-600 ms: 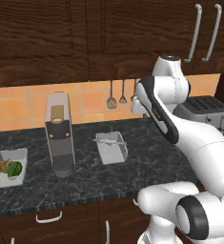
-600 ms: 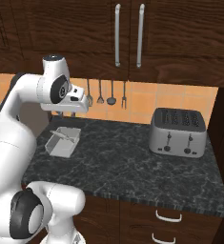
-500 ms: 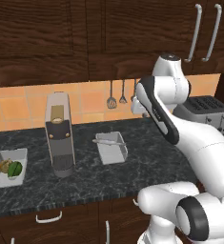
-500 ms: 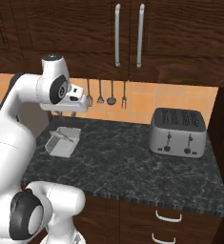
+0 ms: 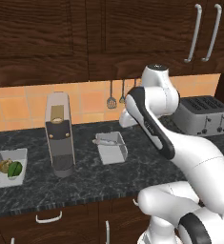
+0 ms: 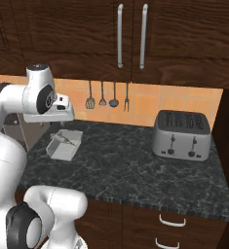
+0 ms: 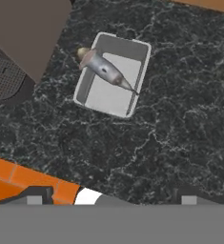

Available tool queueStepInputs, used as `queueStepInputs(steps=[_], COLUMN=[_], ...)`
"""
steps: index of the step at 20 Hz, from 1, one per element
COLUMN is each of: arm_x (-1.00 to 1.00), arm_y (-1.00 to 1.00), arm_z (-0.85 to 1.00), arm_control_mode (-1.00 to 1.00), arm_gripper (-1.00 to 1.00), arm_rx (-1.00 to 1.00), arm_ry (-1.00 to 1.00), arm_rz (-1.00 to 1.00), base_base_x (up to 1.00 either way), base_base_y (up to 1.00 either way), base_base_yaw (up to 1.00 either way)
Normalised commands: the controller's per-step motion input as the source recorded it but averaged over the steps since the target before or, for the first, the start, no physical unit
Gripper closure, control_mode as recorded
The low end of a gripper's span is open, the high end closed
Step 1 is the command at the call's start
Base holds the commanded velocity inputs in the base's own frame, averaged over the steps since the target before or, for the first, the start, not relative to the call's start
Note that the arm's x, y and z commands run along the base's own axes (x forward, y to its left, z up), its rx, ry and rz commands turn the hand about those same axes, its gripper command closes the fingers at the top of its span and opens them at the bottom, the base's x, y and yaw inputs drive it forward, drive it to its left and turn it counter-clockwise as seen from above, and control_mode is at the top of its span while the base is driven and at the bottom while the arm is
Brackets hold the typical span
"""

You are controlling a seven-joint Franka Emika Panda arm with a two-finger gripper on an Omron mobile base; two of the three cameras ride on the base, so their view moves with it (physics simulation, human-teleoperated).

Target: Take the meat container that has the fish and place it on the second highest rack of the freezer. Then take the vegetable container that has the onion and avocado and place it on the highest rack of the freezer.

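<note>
Fish [image 7: 104, 68]: silvery-grey, lay slanted across its white meat container [image 7: 112, 76], head end poking over one rim, sitting well ahead of the jaws in the hand view, a bit off to the left of their centre line.
Meat container: was flat on the dark speckled counter [image 7: 180, 124], nothing touching it; in the left base view the tray [image 5: 111, 147] sat below and beyond the wrist.
Gripper [image 7: 111, 196]: hung above the counter, jaws spread about as wide as they go, nothing between them, just the two dark tips [image 7: 35, 194] showing at the bottom.
Vegetable container [image 5: 8, 167]: white tray with the tan onion [image 5: 5, 165] and green avocado [image 5: 15, 169] side by side, well off to the jaws' left, at the far end of the counter.
Coffee machine [image 5: 59, 133]: tall grey thing, stood between the two trays, closer to the fish one.
Toaster [image 6: 180, 134]: silver, way over on the other side of the jaws.
Utensils [image 6: 108, 95]: hung on the orange tile wall behind the counter.
</note>
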Motion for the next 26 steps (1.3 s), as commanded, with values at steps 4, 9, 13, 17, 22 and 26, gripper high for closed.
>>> queueStepInputs(steps=[4,9,13,17,22,26], arm_x=[0.00,0.25,0.37,0.66,0.11,-0.12], arm_y=[0.65,0.06,0.00,0.00,0.05,0.00], arm_z=[-0.44,-0.29,-0.51,-0.54,-0.25,-0.29], arm_control_mode=[-1.00,-1.00,-1.00,-1.00,-1.00,-1.00], arm_gripper=[-1.00,-1.00,-1.00,-1.00,-1.00,-1.00], arm_rx=[0.00,0.00,0.00,0.00,-0.09,-0.04], arm_ry=[0.05,0.10,0.25,0.15,-0.09,-0.16], arm_rz=[0.21,0.07,0.08,0.02,0.32,0.38], base_base_x=[0.00,0.00,0.00,0.00,0.00,0.00], base_base_y=[0.00,0.00,0.00,0.00,0.00,0.00], base_base_yaw=[0.00,0.00,0.00,0.00,0.00,0.00])
